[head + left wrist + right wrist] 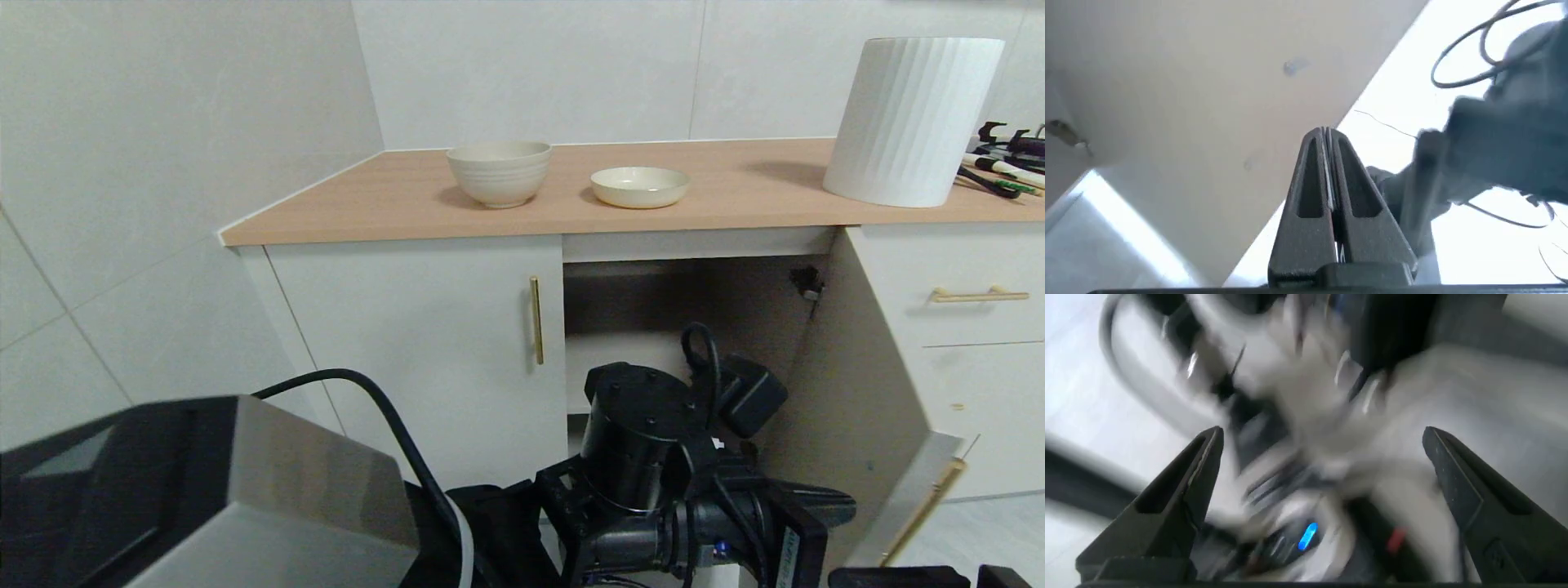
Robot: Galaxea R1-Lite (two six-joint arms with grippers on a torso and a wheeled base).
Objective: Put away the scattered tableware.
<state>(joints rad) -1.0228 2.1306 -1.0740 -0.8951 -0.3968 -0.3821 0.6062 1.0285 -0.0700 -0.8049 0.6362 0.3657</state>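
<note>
A cream bowl (499, 172) and a shallow cream plate (639, 186) stand side by side on the wooden countertop (735, 200), the bowl to the left. Both are upright and nothing touches them. In the left wrist view my left gripper (1325, 135) is shut with nothing between its fingers, in front of a white panel. In the right wrist view my right gripper (1323, 449) is open wide and empty, facing blurred dark robot parts. A black arm (645, 457) sits low in front of the cabinet, well below the countertop.
Under the plate a cabinet compartment (678, 310) stands open, with its door (857, 425) swung out to the right. The left door (424, 351) is closed. A tall white ribbed container (913, 121) and several pens (1008, 167) occupy the counter's right end, above a drawer (971, 286).
</note>
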